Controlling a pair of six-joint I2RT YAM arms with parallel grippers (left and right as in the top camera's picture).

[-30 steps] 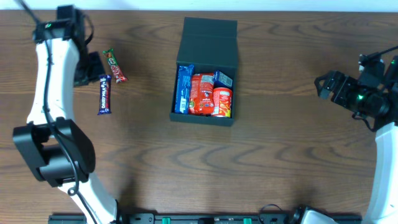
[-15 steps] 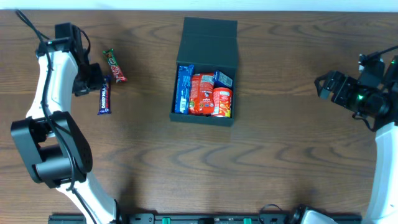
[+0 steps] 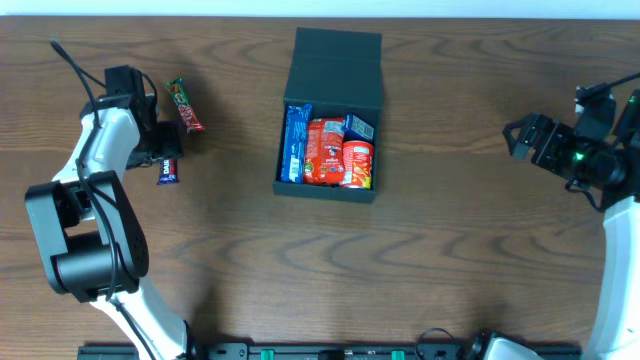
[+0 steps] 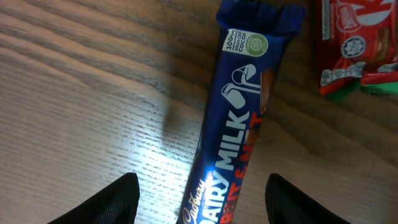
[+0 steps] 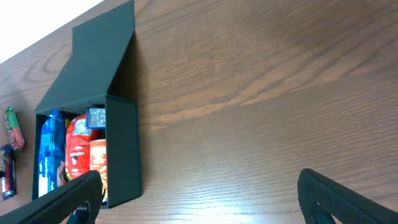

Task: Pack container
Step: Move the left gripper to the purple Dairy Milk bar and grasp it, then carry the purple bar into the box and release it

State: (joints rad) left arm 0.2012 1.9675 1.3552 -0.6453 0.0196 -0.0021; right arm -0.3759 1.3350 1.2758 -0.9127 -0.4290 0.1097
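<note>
The dark teal-grey container (image 3: 333, 60) stands mid-table with its flap lid folded back, and several blue and red snack packets (image 3: 326, 150) stand inside. A blue Dairy Milk bar (image 4: 239, 124) lies flat on the wood at the left. My left gripper (image 4: 202, 199) is open, low over the bar, with one finger on each side of it and a gap to each. From overhead the left gripper (image 3: 160, 150) covers most of the bar (image 3: 167, 175). My right gripper (image 5: 199, 199) is open over bare wood, far right of the container (image 5: 121, 149).
A red KitKat bar (image 3: 184, 105) lies just up and right of the blue bar, close to my left gripper, and shows in the left wrist view too (image 4: 357, 37). The table's far edge runs behind the container's lid.
My left gripper has come down from behind the blue bar to sit over it, and its jaws have opened. The right arm and the container have not moved.
</note>
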